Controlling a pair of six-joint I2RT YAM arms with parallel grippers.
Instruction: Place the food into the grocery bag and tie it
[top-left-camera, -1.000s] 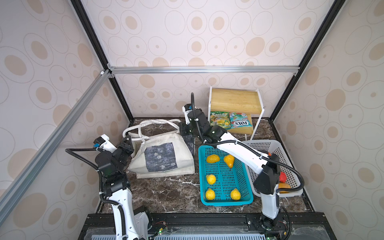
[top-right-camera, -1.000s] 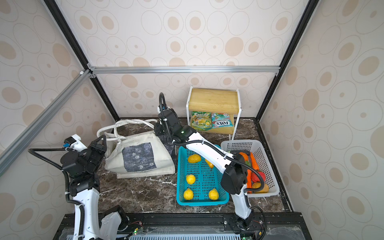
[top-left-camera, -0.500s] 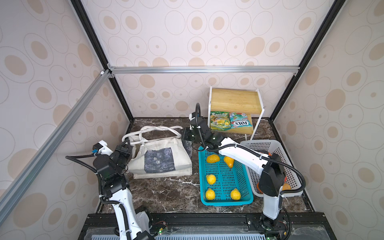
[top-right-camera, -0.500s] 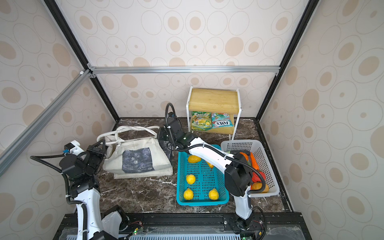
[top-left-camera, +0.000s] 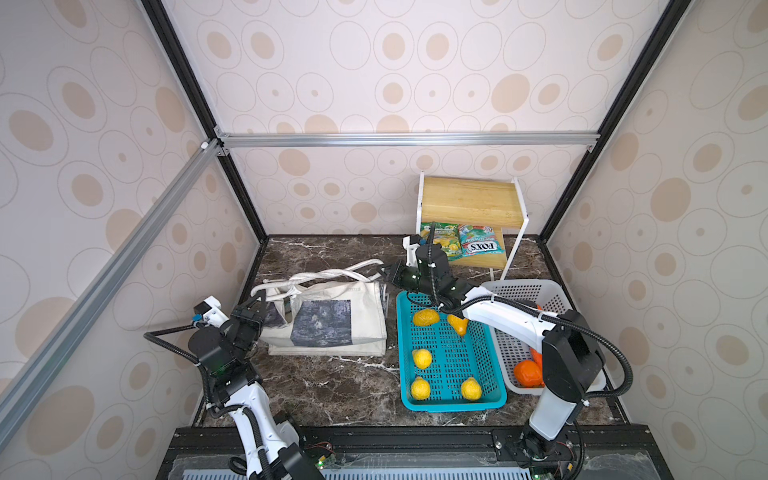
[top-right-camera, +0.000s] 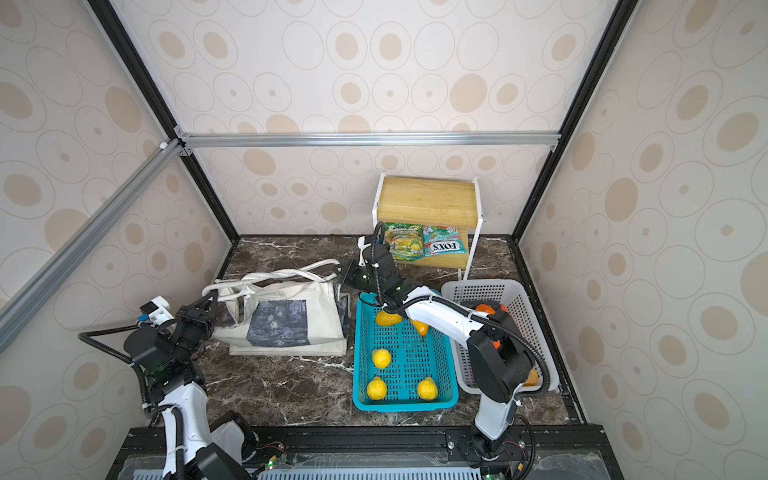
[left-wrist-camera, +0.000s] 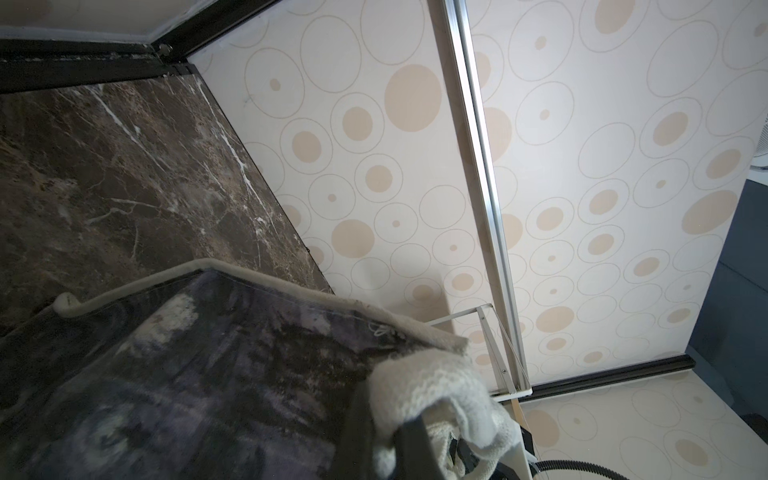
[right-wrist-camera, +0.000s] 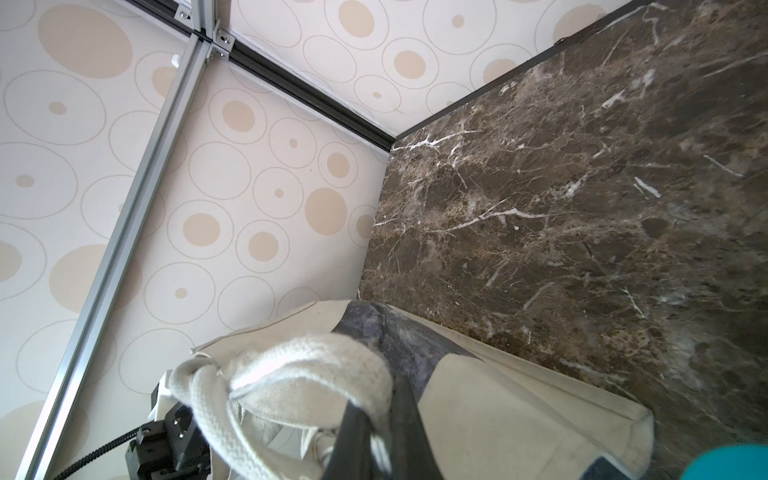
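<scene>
The off-white grocery bag is held up by its handles, its bottom at the marble table, its dark print showing in both top views. Its two white strap handles are crossed and stretched between my grippers, above the bag. My left gripper is shut on the handles at the bag's left end; white woven fabric drapes over the left gripper. My right gripper is shut on a handle beyond the bag's far right corner, where a strap loops over the right gripper. Glossy packets lie on a shelf. An orange sits in the white basket.
A teal basket with several yellow fruits stands right of the bag, under my right arm. The white basket is beside it at the right wall. A wooden shelf on a white frame stands at the back. Patterned walls enclose the table.
Both grippers have come down with the bag. It has sunk from a raised, slack hang to a lower one, still held by its handles. The right gripper has shifted right and forward.
</scene>
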